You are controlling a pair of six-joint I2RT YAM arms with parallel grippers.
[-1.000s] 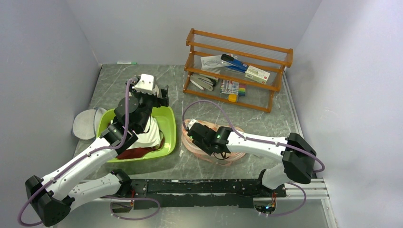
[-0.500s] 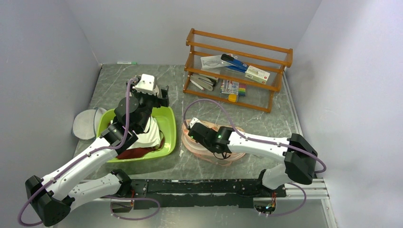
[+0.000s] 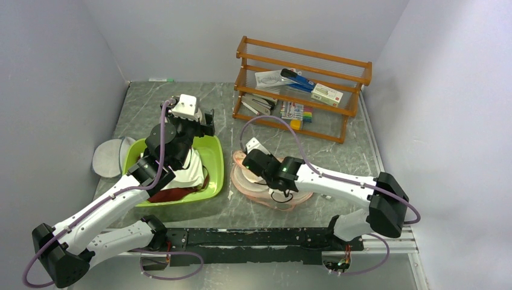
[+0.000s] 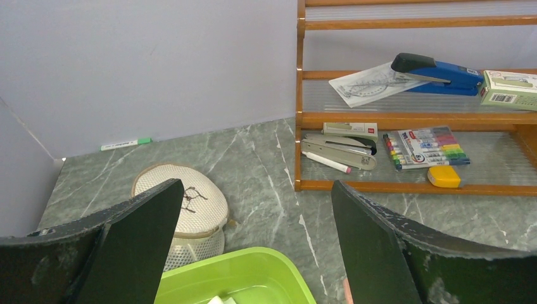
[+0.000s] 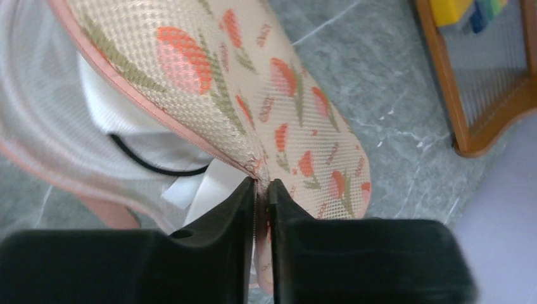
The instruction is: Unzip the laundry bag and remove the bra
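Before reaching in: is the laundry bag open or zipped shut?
Open: the right gripper pinches up a flap of the laundry bag, showing white cloth inside.

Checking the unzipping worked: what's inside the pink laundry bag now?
The right end effector pinches the laundry bag rim, lifting its flap. Inside show white fabric and a black cord. The rest is hidden under the flap, so the garment is unidentifiable.

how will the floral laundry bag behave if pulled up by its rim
Probably floppy: the laundry bag is thin mesh, its flap bending where the right end effector pinches the rim. Likely light, only soft white fabric showing inside, so the whole pouch may drag along rather than open.
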